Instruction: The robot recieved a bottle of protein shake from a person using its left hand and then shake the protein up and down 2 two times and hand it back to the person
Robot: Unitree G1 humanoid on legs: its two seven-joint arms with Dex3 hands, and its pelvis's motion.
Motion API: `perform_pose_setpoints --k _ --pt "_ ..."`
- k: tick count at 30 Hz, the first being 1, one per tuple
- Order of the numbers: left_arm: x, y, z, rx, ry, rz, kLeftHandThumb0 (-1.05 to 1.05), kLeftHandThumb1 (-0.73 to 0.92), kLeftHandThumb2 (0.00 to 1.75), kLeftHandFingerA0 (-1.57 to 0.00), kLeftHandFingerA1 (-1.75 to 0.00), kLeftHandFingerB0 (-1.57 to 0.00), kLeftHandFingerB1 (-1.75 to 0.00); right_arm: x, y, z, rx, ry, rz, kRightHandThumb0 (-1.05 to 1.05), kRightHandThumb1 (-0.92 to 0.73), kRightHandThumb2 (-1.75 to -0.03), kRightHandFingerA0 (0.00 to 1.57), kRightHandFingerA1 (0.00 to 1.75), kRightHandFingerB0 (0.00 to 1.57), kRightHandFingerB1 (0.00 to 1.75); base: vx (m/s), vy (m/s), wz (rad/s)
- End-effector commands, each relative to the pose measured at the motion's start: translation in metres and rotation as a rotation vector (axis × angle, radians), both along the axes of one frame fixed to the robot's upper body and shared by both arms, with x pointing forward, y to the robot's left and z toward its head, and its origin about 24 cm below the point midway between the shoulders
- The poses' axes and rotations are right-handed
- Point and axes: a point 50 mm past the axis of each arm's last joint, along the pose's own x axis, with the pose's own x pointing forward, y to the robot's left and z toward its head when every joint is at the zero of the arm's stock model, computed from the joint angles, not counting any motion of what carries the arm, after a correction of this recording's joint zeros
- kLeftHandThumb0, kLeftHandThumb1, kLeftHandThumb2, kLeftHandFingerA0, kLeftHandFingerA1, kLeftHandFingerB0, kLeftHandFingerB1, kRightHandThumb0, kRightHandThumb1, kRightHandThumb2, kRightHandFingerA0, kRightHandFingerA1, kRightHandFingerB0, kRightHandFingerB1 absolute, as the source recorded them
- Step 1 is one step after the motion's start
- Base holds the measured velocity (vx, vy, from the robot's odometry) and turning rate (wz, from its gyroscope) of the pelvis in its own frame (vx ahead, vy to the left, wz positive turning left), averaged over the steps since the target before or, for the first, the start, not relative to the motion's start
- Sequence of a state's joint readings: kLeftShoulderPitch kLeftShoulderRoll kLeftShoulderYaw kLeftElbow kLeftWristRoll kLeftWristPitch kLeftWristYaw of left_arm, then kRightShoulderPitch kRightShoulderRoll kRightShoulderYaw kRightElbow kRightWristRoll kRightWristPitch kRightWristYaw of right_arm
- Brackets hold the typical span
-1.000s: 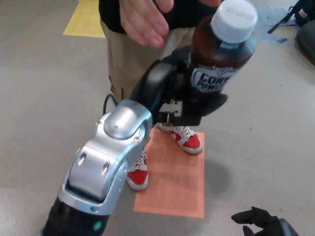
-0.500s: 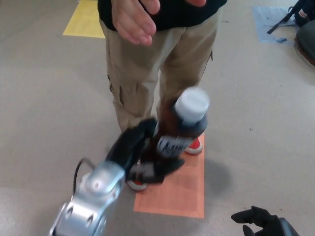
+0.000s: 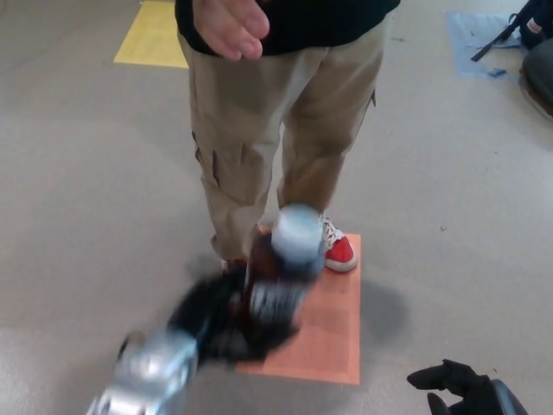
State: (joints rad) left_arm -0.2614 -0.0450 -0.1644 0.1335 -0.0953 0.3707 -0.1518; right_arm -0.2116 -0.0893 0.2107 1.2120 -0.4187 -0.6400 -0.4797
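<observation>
The bottle [image 3: 289,264] is seen low in the head view, heavily blurred, in front of the person's legs [image 3: 276,138] and above the orange mat [image 3: 333,333] on the floor [image 3: 86,216]. Its pale cap [image 3: 299,233] is turned toward the camera, and the dark body with a smeared light label is seen below it. The bottle is held in the left hand [image 3: 225,320], whose black fingers are clamped around the lower part of the bottle; the blur keeps the single fingers from being told apart. The silver forearm [image 3: 147,376] is seen rising from the lower left edge of the picture toward the hand.

The right hand [image 3: 462,389] is seen at the lower right edge, well apart from the bottle. Only its dark upper part is shown, and whether its fingers are apart or together cannot be told.

The person is seen standing on the mat in tan trousers and a dark top. One red shoe [image 3: 337,249] with white laces is placed on the far edge of the mat, just beside the bottle's cap in the picture. The person's hand [image 3: 229,26] is held out at the top of the picture, palm partly shown, well above the bottle and not touching it.

A yellow patch [image 3: 155,35] is marked on the floor at the upper left, and a blue patch [image 3: 471,35] at the upper right.
</observation>
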Motion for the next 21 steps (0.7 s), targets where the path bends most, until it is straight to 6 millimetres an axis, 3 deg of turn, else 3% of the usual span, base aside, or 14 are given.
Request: perform_pose_setpoints --k 1,2,6,7,9,10,11,12,13,15,17,18,19,21 --pt "-0.004 -0.006 -0.009 -0.104 0.031 -0.018 -0.12 0.77 0.73 -0.81 -1.59 -0.7 -1.13 -0.003 -0.005 0.0 -0.014 -0.015 -0.024 -0.3 -0.78 -0.83 1.02 0.73 0.78 0.64 0.0 0.0 0.0" --pt "-0.012 -0.004 -0.031 -0.033 0.096 -0.04 -0.17 0.77 0.78 -0.82 -1.56 -0.68 -1.14 0.0 -0.005 0.001 -0.016 -0.014 -0.03 -0.3 -0.8 -0.81 1.01 0.72 0.77 0.63 0.0 0.0 0.0" --pt "-0.046 0.0 -0.086 0.095 0.287 -0.084 -0.15 0.8 0.71 -0.81 -1.55 -0.7 -1.07 0.0 -0.007 0.002 0.017 -0.018 -0.038 -0.28 -0.76 -0.86 1.0 0.68 0.77 0.62 0.0 0.0 0.0" --pt "-0.05 0.001 -0.092 0.108 0.303 -0.091 -0.15 0.8 0.71 -0.81 -1.55 -0.7 -1.07 0.001 -0.007 0.002 0.018 -0.019 -0.038 -0.28 -0.76 -0.86 1.0 0.68 0.77 0.62 0.0 0.0 0.0" --pt "-0.042 0.001 -0.08 0.084 0.272 -0.097 -0.21 0.78 0.76 -0.83 -1.57 -0.68 -1.09 0.006 -0.005 0.004 0.009 -0.018 -0.026 -0.3 -0.8 -0.8 0.98 0.7 0.76 0.63 0.0 0.0 0.0" --pt "-0.019 0.001 -0.039 -0.013 0.139 -0.082 -0.22 0.83 0.68 -0.71 -1.59 -0.6 -1.12 0.004 -0.001 0.003 0.011 -0.016 -0.014 -0.29 -0.77 -0.84 0.99 0.66 0.76 0.6 0.0 0.0 0.0" --pt "-0.017 0.001 -0.034 -0.023 0.124 -0.082 -0.22 0.83 0.68 -0.71 -1.59 -0.6 -1.12 0.004 -0.001 0.003 0.011 -0.015 -0.013 -0.29 -0.77 -0.84 0.99 0.66 0.76 0.6 0.0 0.0 0.0" --pt "0.0 -0.001 -0.001 -0.085 0.038 -0.048 -0.18 0.81 0.7 -0.79 -1.59 -0.66 -1.04 0.005 0.0 0.003 0.004 -0.014 -0.009 -0.3 -0.77 -0.82 0.99 0.68 0.76 0.63 0.0 0.0 0.0" --pt "0.006 -0.003 0.014 -0.112 0.003 -0.036 -0.18 0.81 0.7 -0.79 -1.59 -0.66 -1.04 0.005 0.0 0.003 0.001 -0.014 -0.007 -0.3 -0.77 -0.82 0.99 0.68 0.76 0.63 0.0 0.0 0.0" --pt "0.014 -0.003 0.037 -0.172 -0.05 -0.019 -0.15 0.77 0.78 -0.85 -1.6 -0.68 -1.14 0.003 0.001 0.002 0.002 -0.016 -0.007 -0.27 -0.78 -0.82 1.0 0.69 0.77 0.64 0.0 0.0 0.0" --pt "0.013 -0.002 0.043 -0.19 -0.066 -0.019 -0.15 0.77 0.78 -0.85 -1.6 -0.68 -1.14 0.0 0.002 0.0 0.0 -0.012 -0.006 -0.27 -0.78 -0.82 1.0 0.69 0.77 0.64 0.0 0.0 0.0" --pt "0.003 -0.002 0.011 -0.136 0.017 -0.037 -0.13 0.75 0.83 -0.84 -1.57 -0.73 -1.11 0.005 0.0 0.003 0.0 -0.019 -0.009 -0.27 -0.77 -0.83 1.0 0.68 0.77 0.63 0.0 0.0 0.0" --pt "-0.009 0.0 -0.014 -0.075 0.082 -0.068 -0.17 0.79 0.74 -0.8 -1.56 -0.71 -1.07 0.006 0.0 0.004 0.011 -0.022 -0.015 -0.27 -0.77 -0.84 0.99 0.67 0.76 0.64 0.0 0.0 0.0" --pt "-0.036 0.002 -0.058 0.062 0.233 -0.108 -0.2 0.8 0.73 -0.82 -1.52 -0.72 -1.07 0.004 -0.001 0.004 0.018 -0.023 -0.015 -0.29 -0.82 -0.79 0.98 0.67 0.75 0.63 0.0 0.0 0.0"
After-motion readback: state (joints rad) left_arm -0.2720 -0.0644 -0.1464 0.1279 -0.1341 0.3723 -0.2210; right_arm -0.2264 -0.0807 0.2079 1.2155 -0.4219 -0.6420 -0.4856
